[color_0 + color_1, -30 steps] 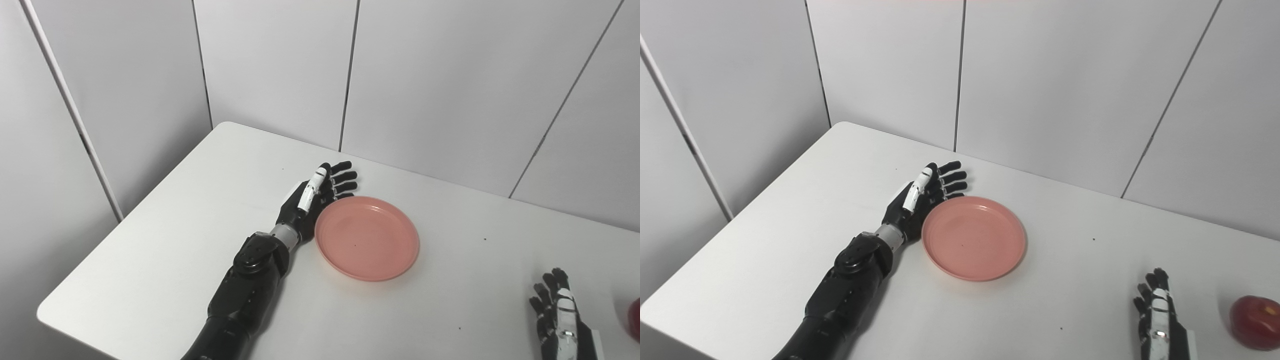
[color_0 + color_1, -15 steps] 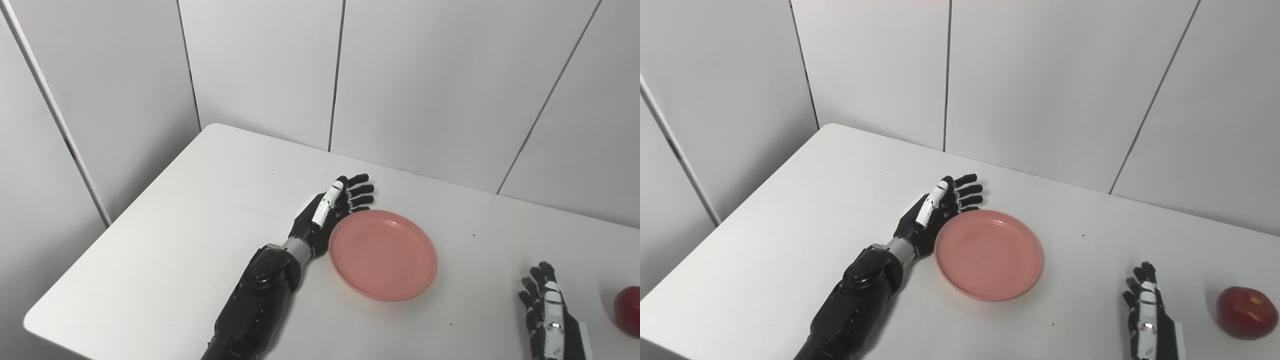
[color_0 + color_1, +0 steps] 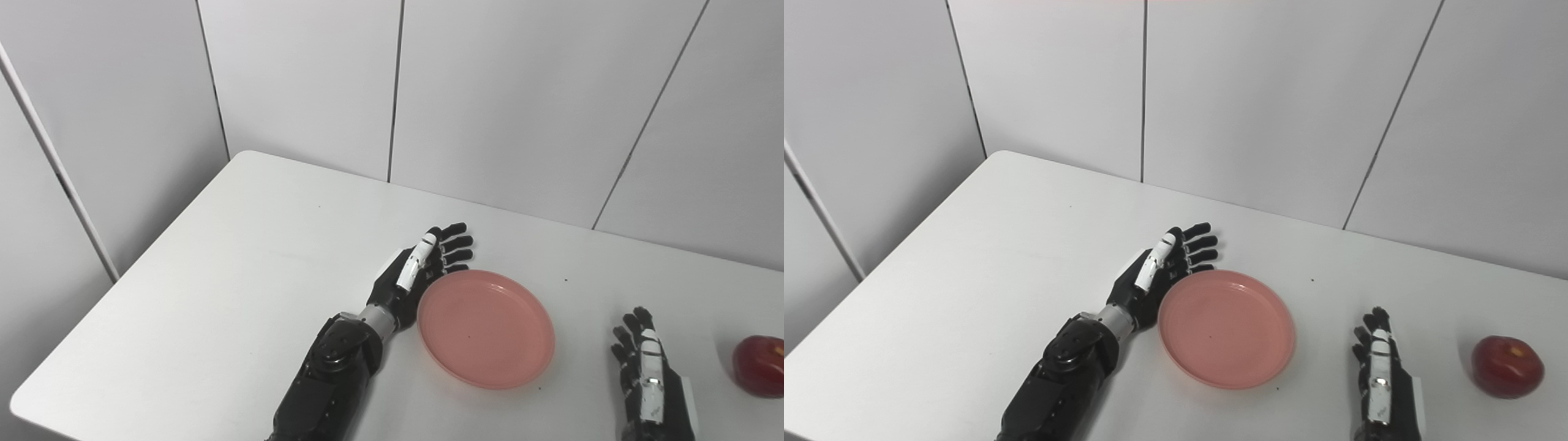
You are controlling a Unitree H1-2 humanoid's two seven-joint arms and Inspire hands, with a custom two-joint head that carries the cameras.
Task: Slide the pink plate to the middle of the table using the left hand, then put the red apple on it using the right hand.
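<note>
Your left hand (image 3: 1159,274), fingers spread and holding nothing, presses edge-on against the pink plate (image 3: 1226,327) at its 10 o'clock to push it across the desk (image 3: 968,257); your right hand (image 3: 1379,367), also spread and holding nothing, waits at 9 o'clock of the red apple (image 3: 1507,366).

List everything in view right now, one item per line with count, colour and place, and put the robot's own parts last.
table: one, white, fills the lower part of both views, in a corner of the walls.
wall panels: several, pale grey with dark seams, behind and to the left of the table.
pink plate: one, pink, flat on the table near its middle, nothing on it.
red apple: one, red, on the table at the far right, apart from the plate.
left hand: one, black with a white thumb, open, edge-on against the plate's left rim.
right hand: one, black and white, open, between plate and apple, touching neither.
</note>
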